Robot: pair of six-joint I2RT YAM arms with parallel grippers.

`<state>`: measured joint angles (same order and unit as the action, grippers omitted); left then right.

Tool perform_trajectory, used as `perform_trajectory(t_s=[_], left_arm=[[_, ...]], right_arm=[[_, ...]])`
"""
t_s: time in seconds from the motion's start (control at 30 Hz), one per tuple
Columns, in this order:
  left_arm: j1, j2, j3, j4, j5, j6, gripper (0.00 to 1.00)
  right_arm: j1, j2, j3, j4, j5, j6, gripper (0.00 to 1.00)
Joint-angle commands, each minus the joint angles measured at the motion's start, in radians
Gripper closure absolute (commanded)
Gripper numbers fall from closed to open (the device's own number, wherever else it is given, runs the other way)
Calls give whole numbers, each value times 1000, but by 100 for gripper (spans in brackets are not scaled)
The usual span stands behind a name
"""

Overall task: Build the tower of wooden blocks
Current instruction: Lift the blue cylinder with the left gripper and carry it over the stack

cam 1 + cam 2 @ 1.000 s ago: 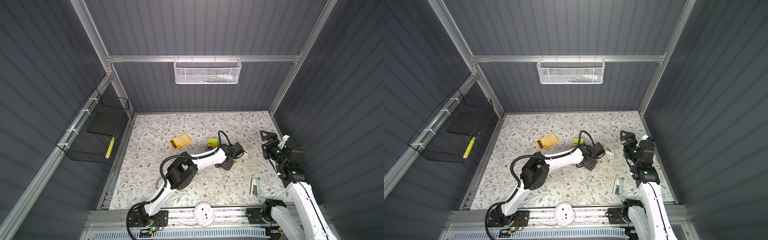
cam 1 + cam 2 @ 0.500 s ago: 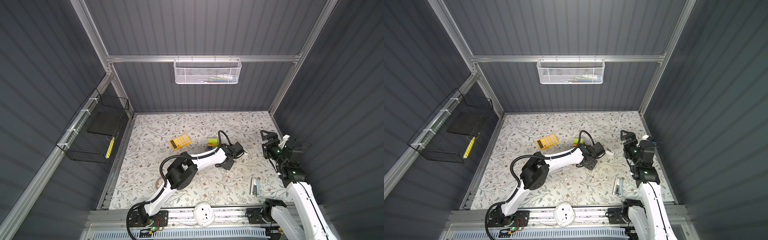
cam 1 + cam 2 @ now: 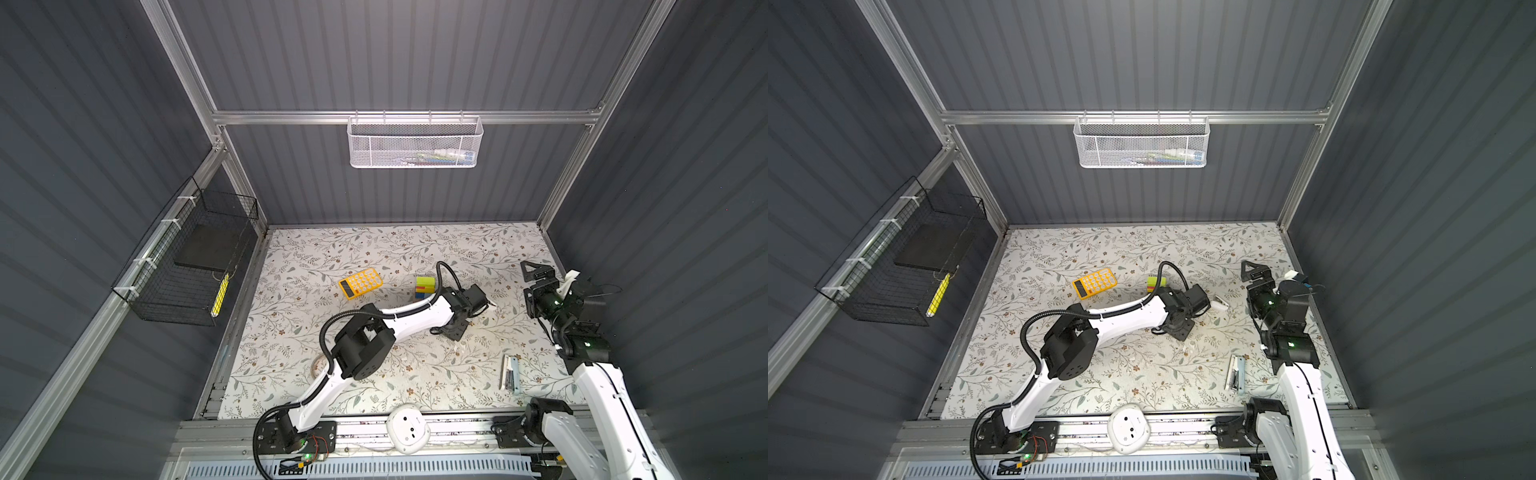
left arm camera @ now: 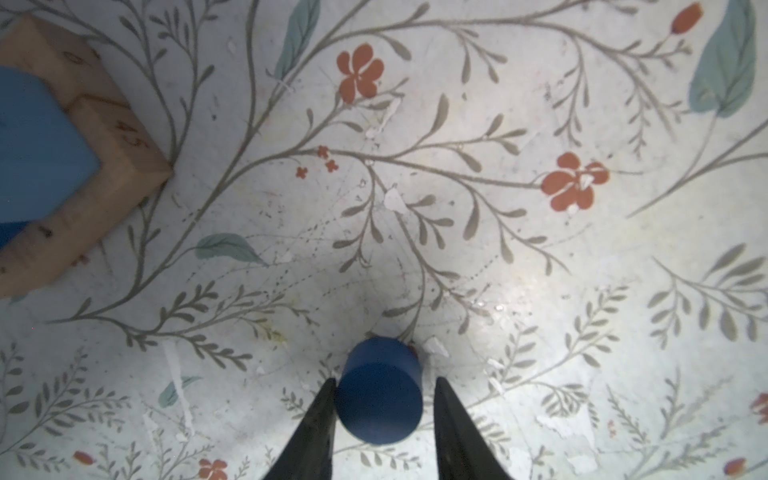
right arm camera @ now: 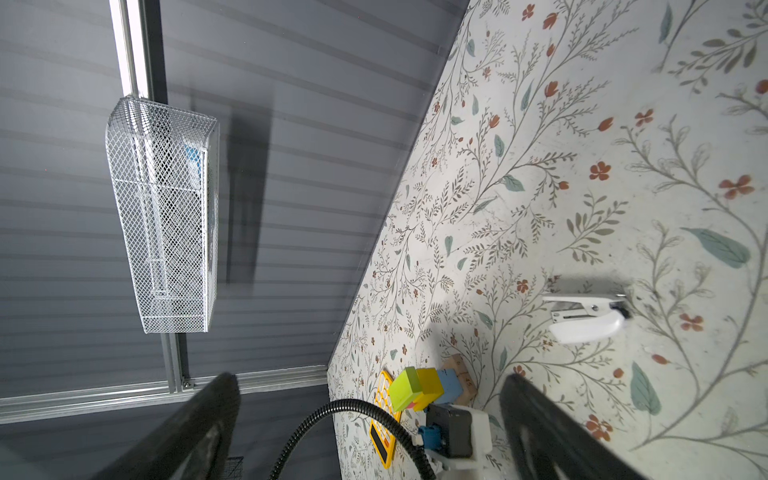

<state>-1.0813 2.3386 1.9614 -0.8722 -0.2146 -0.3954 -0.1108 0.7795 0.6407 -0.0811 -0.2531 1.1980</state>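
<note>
Here, the left gripper [image 4: 384, 380] points down near the middle of the table [image 3: 299, 332], jaws part-way apart astride the blue cylinder [image 4: 378, 399]. One finger [image 4: 320, 415] touches it and a sliver shows at the other; we cannot tell if it grips. The block stack [image 3: 424, 286], lime bar [image 3: 425, 281] on top, stands at 11 o'clock from it. Right gripper [image 5: 369, 377] at 3 o'clock: spread wide, empty. White mesh basket [image 3: 415, 143], wall at 12 o'clock: few items, unclear. Black wire basket [image 3: 187, 266] at 9 o'clock: dark slab [image 3: 203, 253], yellow strip [image 3: 220, 293].
</note>
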Motion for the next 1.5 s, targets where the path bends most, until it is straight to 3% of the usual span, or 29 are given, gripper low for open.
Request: perform_trajectory(t_s=[0.0,0.7,1.47], left_arm=[[-6,22,25,-30,22,-8,61],[-5,30,30,-39,29,-10,63],[-3,5,35,-43,18,-11,73]], right_arm=[[-4,4,-9,14,9,7,1],[-6,13,-15,19,8,15,1],[-7,21,-17,22,6,19,1]])
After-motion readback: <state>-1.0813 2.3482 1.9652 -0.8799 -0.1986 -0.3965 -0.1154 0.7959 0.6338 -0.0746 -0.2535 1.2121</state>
